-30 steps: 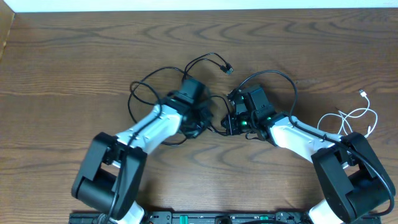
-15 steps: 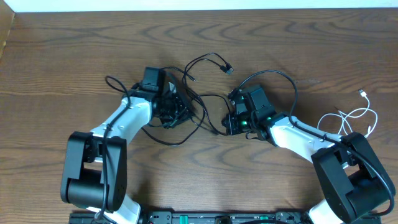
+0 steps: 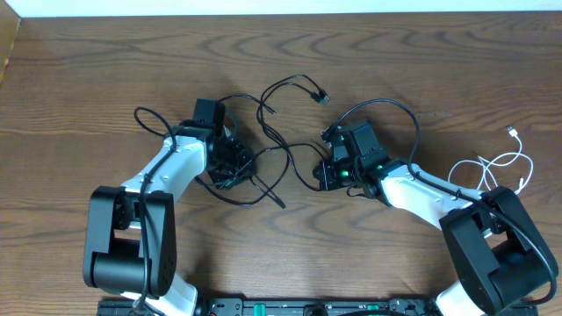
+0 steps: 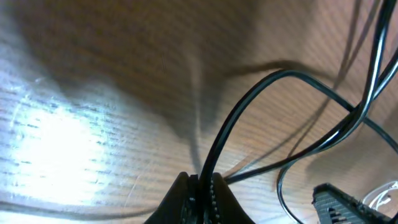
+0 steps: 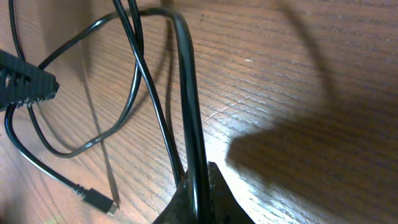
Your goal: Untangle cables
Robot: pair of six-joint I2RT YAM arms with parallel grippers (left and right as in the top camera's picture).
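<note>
Separation step in hand. The black cables [image 3: 263, 112] lie looped and crossing mid-table [image 3: 88, 79], between the two arms. The left gripper [image 3: 230, 161] is pinched tight on one strand, confirmed in the left wrist view. The right gripper [image 3: 327, 173] is clamped likewise on another. One plug [image 3: 279, 204] lies free toward the front. The white cable [image 3: 507, 163] sits well apart at far right and is, by my reading, already sorted. Next, I judge: draw the arms apart slowly, watch the crossings, and stop if a loop cinches.
</note>
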